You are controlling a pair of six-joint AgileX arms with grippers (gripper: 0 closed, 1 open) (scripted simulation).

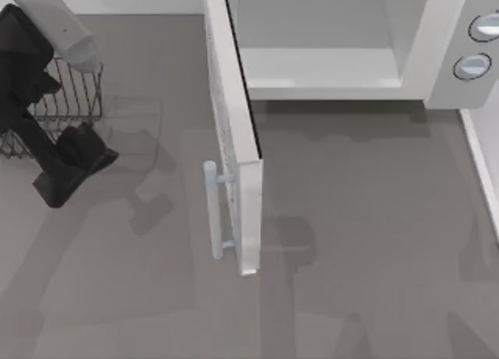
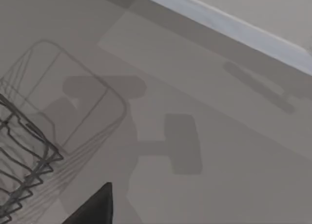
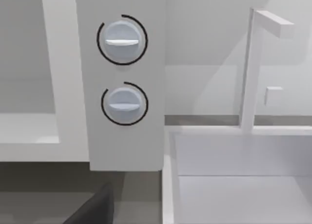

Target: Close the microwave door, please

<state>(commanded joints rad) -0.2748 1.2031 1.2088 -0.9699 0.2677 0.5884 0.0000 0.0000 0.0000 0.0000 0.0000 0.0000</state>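
My left arm's pale link looms nearest the top camera, at the bench's far left, with my left hand hanging dark below it, beside a wire rack. I cannot tell whether that hand is released or clenched; in the left wrist view a single dark fingertip shows over bare bench, with the rack's wires close by.

The microwave door stands wide open, swung out roughly square to the microwave body, hinged on the cavity's left side, its free edge toward the camera. Its bar handle is on the face turned toward my left hand, well apart from it.

My right hand's state I also cannot tell; a dark fingertip shows in the right wrist view, facing the two knobs and a sink beside the body.

I judge the closing not yet begun. The next move likely calls for my left hand to cross to the door's handle side and push it rightward around its hinge until it meets the body.
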